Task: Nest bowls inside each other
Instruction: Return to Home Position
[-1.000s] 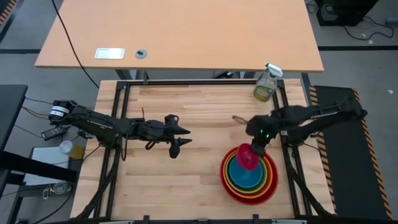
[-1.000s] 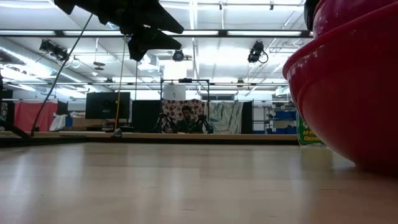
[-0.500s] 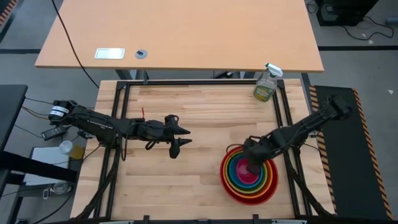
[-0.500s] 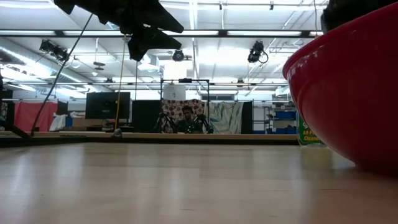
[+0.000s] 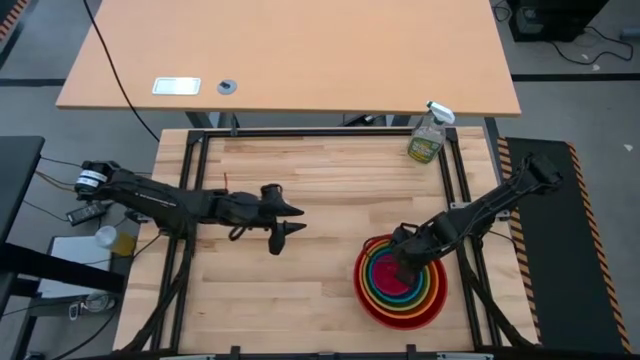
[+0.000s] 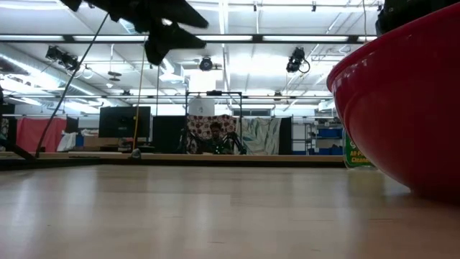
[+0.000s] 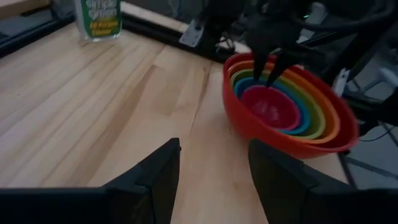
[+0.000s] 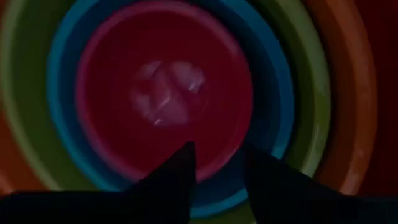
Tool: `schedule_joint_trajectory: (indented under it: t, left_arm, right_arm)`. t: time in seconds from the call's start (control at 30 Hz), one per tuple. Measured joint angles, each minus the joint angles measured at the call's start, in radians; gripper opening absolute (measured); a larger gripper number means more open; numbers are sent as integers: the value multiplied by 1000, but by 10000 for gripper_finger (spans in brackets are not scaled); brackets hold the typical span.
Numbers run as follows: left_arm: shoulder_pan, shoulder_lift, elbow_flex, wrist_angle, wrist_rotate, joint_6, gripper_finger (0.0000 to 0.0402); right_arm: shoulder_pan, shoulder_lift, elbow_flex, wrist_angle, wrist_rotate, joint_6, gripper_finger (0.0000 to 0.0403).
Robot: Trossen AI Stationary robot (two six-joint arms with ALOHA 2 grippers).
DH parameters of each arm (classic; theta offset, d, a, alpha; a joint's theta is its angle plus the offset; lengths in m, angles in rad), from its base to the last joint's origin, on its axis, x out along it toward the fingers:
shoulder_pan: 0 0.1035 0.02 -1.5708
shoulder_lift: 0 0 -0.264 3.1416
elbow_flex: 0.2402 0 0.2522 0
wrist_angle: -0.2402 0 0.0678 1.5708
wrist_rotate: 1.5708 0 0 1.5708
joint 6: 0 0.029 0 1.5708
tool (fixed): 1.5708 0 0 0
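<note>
Several bowls stand nested at the table's near right. The red bowl [image 5: 364, 292] is outermost, then orange, green and blue, and the pink bowl [image 7: 272, 109] sits innermost, resting in the blue one. My right gripper [image 7: 264, 76] points down over the pink bowl's [image 8: 165, 93] rim. It is open, with nothing between its fingers. My left gripper [image 5: 289, 228] hovers open above the table's middle, to the left of the stack and clear of it.
A clear spray bottle [image 5: 427, 138] stands at the table's far right corner. Bare wooden tabletop [image 5: 300, 290] lies left of and behind the bowls. In the low view the red bowl [image 6: 410, 108] fills the right side. A person sits far back in the room.
My right gripper has carried the pink bowl, lifted and tilted, toward the table's near edge and down into the blue bowl. It has tipped to point straight down and has let go. The pink bowl now sits level in the stack.
</note>
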Motion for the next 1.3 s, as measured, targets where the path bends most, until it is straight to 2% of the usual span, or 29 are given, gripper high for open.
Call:
schedule_joint_trajectory:
  t: [0.1,0.17,0.4,0.63,0.8,0.97,1.13,1.3]
  left_arm:
    - [-10,-63,0,-21,0,16,192]
    - [-11,-118,0,-51,-1,32,192]
    - [16,-316,-14,-200,-11,108,192]
    - [76,-569,-207,-157,-11,29,192]
    - [118,-744,-329,-113,-47,-49,192]
    - [153,-913,-405,-102,-108,-68,192]
    - [185,-1067,-492,-102,-116,-126,192]
    - [198,-1195,-574,-103,-116,-192,192]
  right_arm:
    - [-10,-42,0,-1,-22,3,150]
    - [-13,-84,0,-3,1,17,156]
    - [-28,-296,0,2,257,51,151]
    - [-93,-537,0,2,478,18,140]
    - [-154,-685,-16,3,547,-10,135]
    - [-193,-835,-85,29,602,-2,130]
    - [-215,-970,-197,162,680,-6,129]
    - [-222,-1063,-322,292,703,-9,129]
